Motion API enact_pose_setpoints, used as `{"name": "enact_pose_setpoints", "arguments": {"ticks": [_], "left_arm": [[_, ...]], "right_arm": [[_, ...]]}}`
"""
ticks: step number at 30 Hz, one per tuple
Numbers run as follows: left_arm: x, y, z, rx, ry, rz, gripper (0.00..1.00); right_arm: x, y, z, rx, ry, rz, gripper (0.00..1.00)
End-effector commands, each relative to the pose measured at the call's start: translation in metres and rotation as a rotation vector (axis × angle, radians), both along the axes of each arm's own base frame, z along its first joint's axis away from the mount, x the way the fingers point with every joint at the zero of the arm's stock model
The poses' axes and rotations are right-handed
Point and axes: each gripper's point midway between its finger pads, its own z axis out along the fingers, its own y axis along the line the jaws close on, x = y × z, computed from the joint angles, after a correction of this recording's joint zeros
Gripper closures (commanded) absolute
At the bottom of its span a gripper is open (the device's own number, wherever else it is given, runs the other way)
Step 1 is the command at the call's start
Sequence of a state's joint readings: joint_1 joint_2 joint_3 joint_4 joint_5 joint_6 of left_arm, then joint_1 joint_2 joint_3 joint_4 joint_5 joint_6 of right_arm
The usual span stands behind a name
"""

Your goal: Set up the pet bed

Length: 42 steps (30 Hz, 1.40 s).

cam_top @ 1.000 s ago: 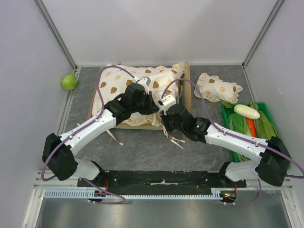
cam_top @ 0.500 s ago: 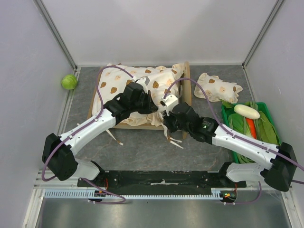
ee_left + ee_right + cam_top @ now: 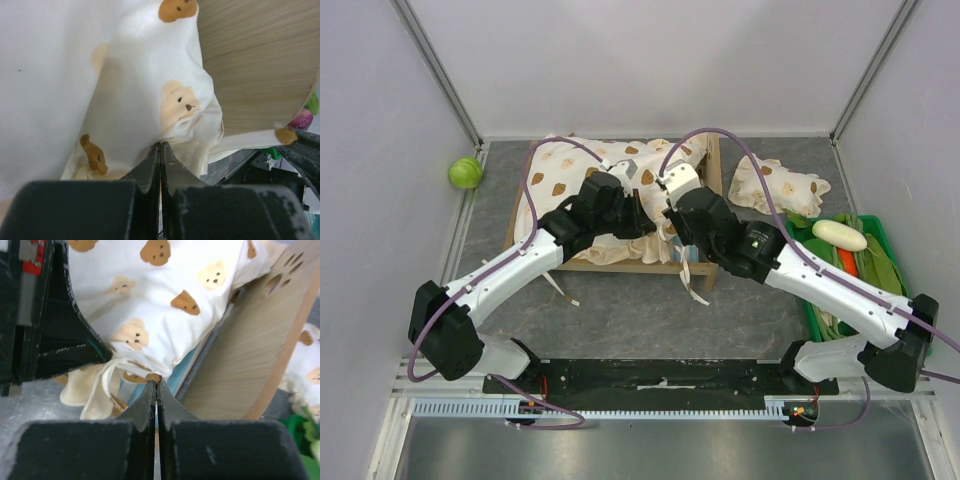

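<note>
Grey table, white walls; the pet bed stands at its far middle, with a bear-print cushion heaped on it. The left gripper is clamped on cushion fabric above the bed. The right gripper is clamped on one of the cushion's ties beside the bed's headboard.

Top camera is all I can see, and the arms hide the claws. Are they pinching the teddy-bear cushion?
Observer: Yes. The left gripper is shut, with cushion fabric bunched at its fingertips.
Operator: And the other claw?
Observer: The right gripper is shut on one of the cushion's cream ties.
Operator: Is the bed pretty?
Observer: The pet bed has paw cutouts in its wooden headboard.
</note>
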State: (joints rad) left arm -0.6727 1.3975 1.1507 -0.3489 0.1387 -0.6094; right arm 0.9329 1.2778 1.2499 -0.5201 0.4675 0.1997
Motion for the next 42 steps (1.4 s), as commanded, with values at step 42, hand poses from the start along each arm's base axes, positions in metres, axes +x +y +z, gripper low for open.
{"name": "enact_pose_setpoints", "arguments": {"ticks": [42], "left_arm": [[0.011,0.017,0.003,0.052,-0.049,0.009,0.98]], "right_arm": [[0.029,-0.021,0.068,-0.439,-0.184,0.060,0.92]]}}
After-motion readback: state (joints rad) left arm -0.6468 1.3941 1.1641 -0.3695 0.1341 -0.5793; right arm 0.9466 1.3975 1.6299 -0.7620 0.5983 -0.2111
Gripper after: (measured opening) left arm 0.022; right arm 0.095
